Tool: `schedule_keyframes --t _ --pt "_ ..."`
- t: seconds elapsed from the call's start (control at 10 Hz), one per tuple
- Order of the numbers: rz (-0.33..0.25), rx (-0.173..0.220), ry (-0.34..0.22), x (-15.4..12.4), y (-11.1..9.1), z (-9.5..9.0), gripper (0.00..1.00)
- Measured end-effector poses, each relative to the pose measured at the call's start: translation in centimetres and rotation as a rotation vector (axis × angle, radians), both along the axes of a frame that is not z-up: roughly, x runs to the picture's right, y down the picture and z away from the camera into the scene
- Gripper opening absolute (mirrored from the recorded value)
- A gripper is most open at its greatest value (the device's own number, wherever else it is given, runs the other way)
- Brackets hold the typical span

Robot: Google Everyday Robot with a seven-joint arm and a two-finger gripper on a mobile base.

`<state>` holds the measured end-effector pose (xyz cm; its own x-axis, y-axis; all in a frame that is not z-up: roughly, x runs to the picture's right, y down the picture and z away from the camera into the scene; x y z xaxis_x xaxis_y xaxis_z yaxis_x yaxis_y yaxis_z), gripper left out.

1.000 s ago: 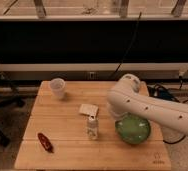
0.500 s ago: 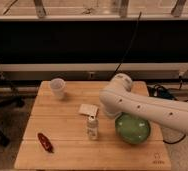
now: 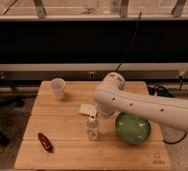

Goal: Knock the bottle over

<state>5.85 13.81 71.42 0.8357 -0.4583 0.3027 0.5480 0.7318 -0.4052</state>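
The bottle (image 3: 92, 128) is small and clear with a white cap. It stands upright near the middle of the wooden table (image 3: 67, 152). My white arm reaches in from the right and bends down over the table's centre. The gripper (image 3: 97, 113) is at the arm's lower end, just above and right of the bottle's cap, mostly hidden by the arm. I cannot tell whether it touches the bottle.
A translucent white cup (image 3: 57, 88) stands at the back left. A white flat packet (image 3: 86, 109) lies just behind the bottle. A green bowl (image 3: 132, 128) sits right of the bottle. A red object (image 3: 45, 142) lies at the front left. A chair base stands left of the table.
The arm has swung left across the table, and its lower end now sits over the bottle. The bottle still stands upright in the same place.
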Motion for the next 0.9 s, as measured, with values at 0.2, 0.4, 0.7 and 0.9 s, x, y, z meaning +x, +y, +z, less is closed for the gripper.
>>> schedule_keyframes --t 0.2,0.4,0.7,0.9 --pt "-0.004 -0.014 -0.005 0.0 0.5 -0.4 0.13" --pt "-0.017 -0.036 -0.022 -1.1 1.3 -1.0 0.13" --pt "-0.034 -0.061 -0.060 -2.5 2.6 -2.3 0.13" --pt "-0.037 -0.070 -0.095 -3.9 3.3 -2.8 0.13"
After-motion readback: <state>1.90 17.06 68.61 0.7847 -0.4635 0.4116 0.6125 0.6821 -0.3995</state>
